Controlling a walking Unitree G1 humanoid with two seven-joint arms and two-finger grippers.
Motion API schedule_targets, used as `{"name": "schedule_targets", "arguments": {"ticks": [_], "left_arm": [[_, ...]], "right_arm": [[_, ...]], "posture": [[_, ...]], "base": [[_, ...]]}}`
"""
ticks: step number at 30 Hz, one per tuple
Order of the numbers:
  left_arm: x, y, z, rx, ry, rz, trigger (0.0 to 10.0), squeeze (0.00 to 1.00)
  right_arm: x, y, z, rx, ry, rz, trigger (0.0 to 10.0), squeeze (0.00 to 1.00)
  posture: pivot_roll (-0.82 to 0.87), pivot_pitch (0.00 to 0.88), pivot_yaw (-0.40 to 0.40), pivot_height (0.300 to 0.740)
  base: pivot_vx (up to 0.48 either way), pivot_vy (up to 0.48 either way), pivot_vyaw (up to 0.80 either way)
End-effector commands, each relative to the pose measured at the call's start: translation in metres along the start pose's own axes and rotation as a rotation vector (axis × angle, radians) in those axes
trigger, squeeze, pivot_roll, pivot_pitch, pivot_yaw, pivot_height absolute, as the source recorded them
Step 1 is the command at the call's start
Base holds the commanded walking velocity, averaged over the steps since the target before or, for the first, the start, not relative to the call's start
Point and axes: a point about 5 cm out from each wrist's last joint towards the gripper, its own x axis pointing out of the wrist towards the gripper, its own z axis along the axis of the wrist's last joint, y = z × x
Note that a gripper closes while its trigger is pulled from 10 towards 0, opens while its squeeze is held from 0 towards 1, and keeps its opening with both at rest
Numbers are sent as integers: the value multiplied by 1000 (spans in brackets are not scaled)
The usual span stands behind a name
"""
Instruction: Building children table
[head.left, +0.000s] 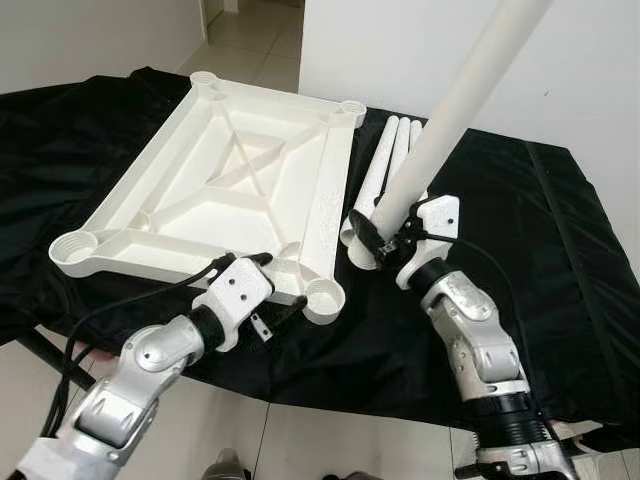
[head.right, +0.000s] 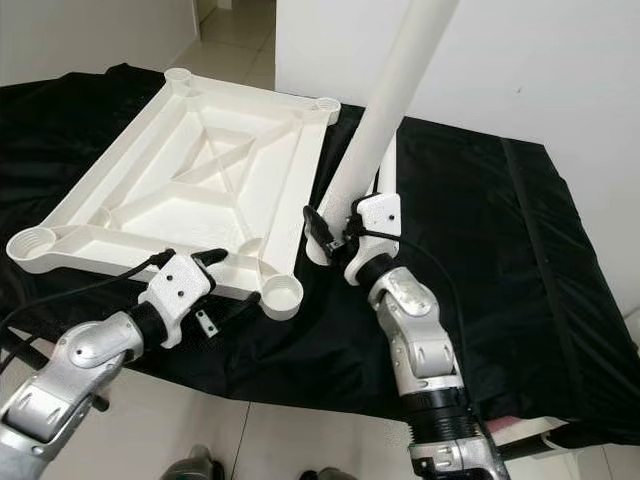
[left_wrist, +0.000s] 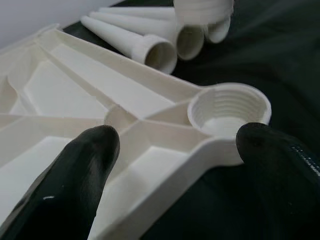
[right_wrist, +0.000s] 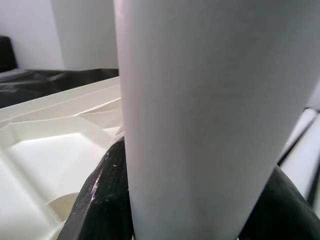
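None of the four sockets has a leg in it yet, by my reckoning. The tabletop (head.left: 230, 170) lies upside down on the black-draped counter (head.left: 560, 240). My right pincer (head.left: 385, 235) pinches one leg (head.left: 450, 110) raised, beside the near socket (head.left: 325, 296); three spare legs (head.left: 392, 150) lie alongside. My left pincer (left_wrist: 170, 165) is spread around that corner. I read no writing or brand.

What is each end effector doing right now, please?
Left end effector: open, fingers straddling the tabletop's near edge beside a threaded corner socket.
Right end effector: shut on a white table leg, held raised.
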Motion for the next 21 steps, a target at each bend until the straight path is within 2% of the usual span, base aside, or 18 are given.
{"name": "schedule_targets", "arguments": {"ticks": [1,7,16,18,21], "left_arm": [[0,-3,-5,0,10,-22,10000,0],[6,12,-22,84,107,-19,10000,0],[12,33,-38,83,212,19,10000,0],[13,36,-41,79,235,3,10000,0],[10,34,-46,54,257,-123,10000,0]], "right_arm": [[-1,-4,2,-11,-17,-16,10000,0],[-3,-7,4,-23,-21,-29,10000,0],[-3,-8,7,-34,-30,-39,10000,0],[-3,-8,8,-36,-32,-43,10000,0],[-4,-9,8,-44,-31,-54,10000,0]], "posture": [[156,67,-81,740],[135,55,-69,740],[119,46,-56,740],[117,47,-51,740],[118,52,-39,740]], "base": [[0,0,0],[0,0,0],[0,0,0],[0,0,0],[0,0,0]]}}
